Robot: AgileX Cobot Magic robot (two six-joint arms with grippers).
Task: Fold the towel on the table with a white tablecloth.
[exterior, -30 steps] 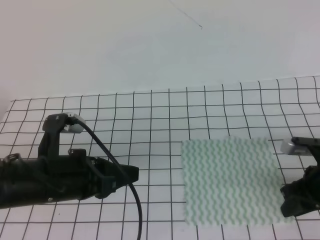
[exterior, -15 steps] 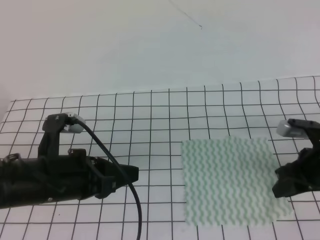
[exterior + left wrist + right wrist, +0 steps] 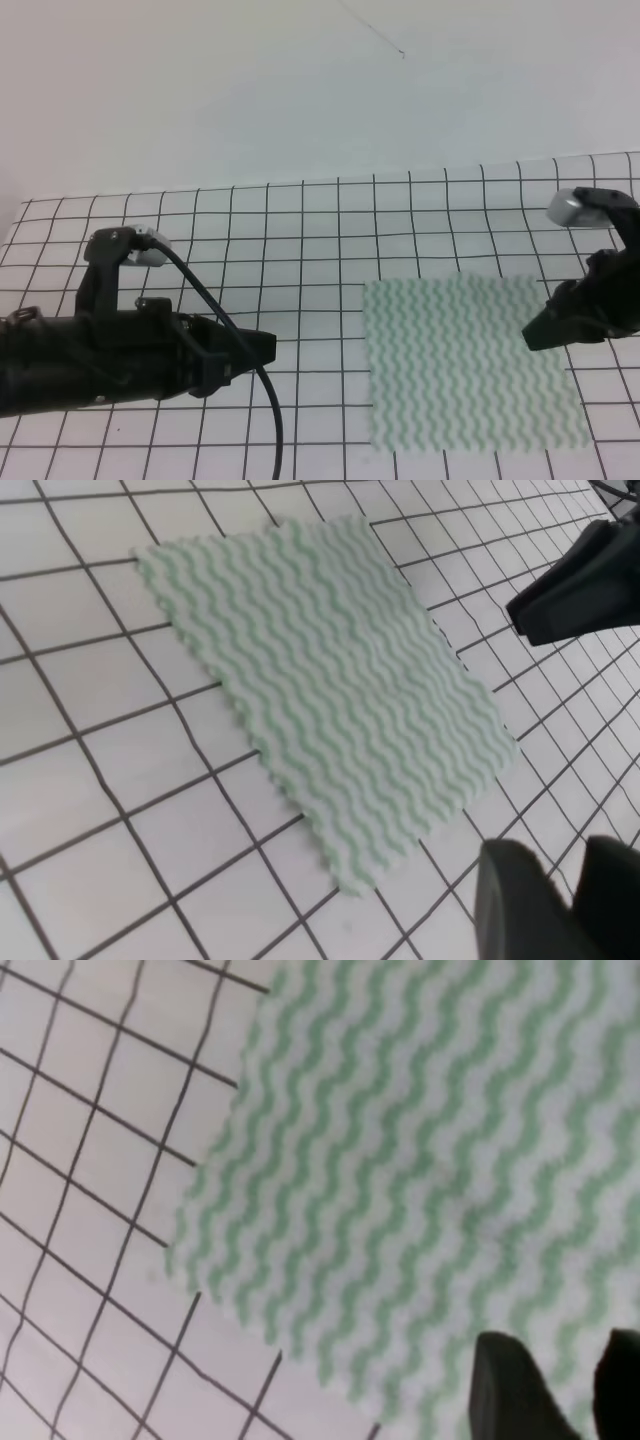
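Note:
The towel [image 3: 465,365], mint-green and white with wavy stripes, lies flat on the white tablecloth [image 3: 300,230] that covers the table, at the right of the exterior view. My right gripper [image 3: 532,337] hovers over the towel's right edge, pointing left. In the right wrist view its fingers [image 3: 508,1385] stand slightly apart above the towel [image 3: 430,1180], holding nothing. My left gripper [image 3: 268,348] lies low, left of the towel, a couple of grid squares away. The left wrist view shows its fingertips [image 3: 515,900] close together, the towel [image 3: 330,670] ahead and the right gripper [image 3: 575,585] beyond.
A black cable [image 3: 245,360] loops from the left arm down to the front edge. A pale wall [image 3: 300,90] rises behind the table's far edge.
My right gripper has moved up and to the left, from beside the towel's lower right corner to over its right edge. The left arm and towel have not moved.

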